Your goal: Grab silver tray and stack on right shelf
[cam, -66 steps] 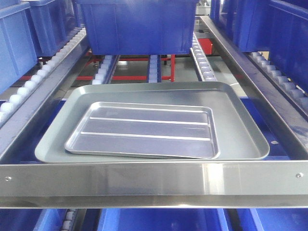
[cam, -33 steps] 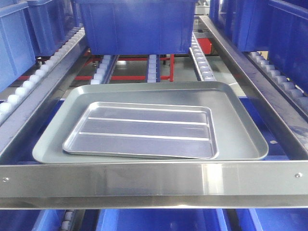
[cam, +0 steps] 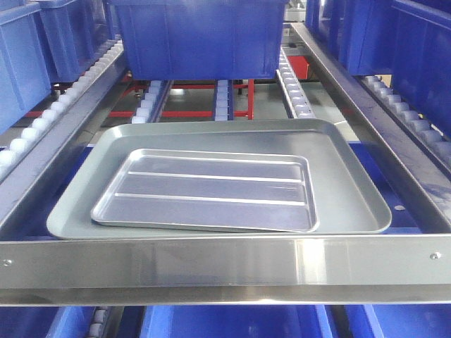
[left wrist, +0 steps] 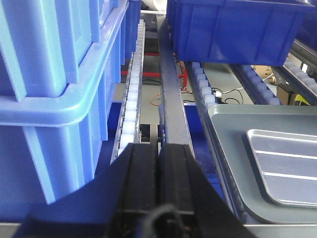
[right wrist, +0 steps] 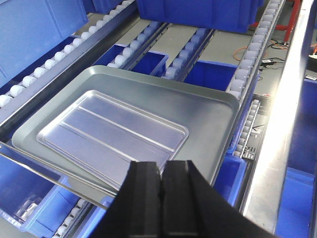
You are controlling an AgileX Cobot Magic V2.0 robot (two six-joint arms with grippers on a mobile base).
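The silver tray (cam: 208,190), shiny with two raised ridges, lies flat inside a larger dull grey tray (cam: 352,204) on the shelf. The shelf has a broad shiny front bar (cam: 225,264) and rails of white rollers (cam: 292,84). My left gripper (left wrist: 159,146) is shut and empty, back in front of the shelf; the silver tray (left wrist: 287,163) is at its right. My right gripper (right wrist: 162,163) is shut and empty, also back in front of the shelf.
A big blue bin (cam: 197,35) stands on the rollers behind the trays. More blue bins (left wrist: 49,74) fill the left lane and the right side (cam: 416,49). Blue bins (right wrist: 29,198) also sit on the level below.
The whole front view has drifted a few pixels to the left. The trays keep their place on the shelf.
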